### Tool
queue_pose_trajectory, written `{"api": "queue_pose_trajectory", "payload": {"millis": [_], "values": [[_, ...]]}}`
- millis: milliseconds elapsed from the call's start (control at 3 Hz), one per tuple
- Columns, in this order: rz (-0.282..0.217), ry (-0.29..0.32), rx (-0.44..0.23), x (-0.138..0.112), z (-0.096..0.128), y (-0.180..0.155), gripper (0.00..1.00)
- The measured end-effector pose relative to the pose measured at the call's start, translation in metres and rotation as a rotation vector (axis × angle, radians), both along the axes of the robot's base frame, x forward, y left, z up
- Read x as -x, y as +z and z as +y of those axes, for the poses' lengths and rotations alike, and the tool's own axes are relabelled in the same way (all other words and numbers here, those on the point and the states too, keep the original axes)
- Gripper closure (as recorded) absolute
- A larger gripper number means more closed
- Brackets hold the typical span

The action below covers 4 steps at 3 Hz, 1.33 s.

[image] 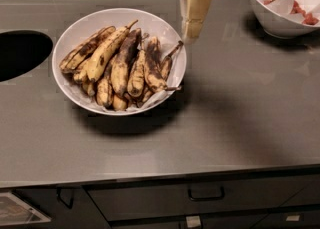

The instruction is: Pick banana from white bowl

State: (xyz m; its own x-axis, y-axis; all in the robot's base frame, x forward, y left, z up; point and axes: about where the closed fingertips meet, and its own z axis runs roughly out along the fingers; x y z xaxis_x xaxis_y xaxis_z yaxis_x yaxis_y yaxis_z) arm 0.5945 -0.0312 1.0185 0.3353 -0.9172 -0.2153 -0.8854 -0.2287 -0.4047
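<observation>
Yellow banana (107, 50) is being left untouched in the bowl (85, 23) while the claw (190, 37), state untellable, is being held beside its rim; approach is being judged in hand, needing a reach inward and down.

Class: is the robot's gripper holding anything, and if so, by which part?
Nothing is held. The cream-coloured gripper hangs bare beside the wide white bowl, where the long yellow brown-blotched banana lies.
</observation>
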Motion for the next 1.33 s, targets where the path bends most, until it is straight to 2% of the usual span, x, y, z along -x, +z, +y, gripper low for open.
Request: {"api": "queue_pose_trajectory", "payload": {"millis": [333, 667, 1000, 1333], "values": [[0.011, 0.060, -0.002, -0.002, 0.017, -0.005, 0.00], [0.026, 0.192, -0.005, 0.002, 0.057, -0.005, 0.00], [0.007, 0.325, -0.019, 0.007, 0.102, 0.001, 0.00], [0.007, 0.326, -0.019, 0.007, 0.103, 0.001, 0.00]]}}
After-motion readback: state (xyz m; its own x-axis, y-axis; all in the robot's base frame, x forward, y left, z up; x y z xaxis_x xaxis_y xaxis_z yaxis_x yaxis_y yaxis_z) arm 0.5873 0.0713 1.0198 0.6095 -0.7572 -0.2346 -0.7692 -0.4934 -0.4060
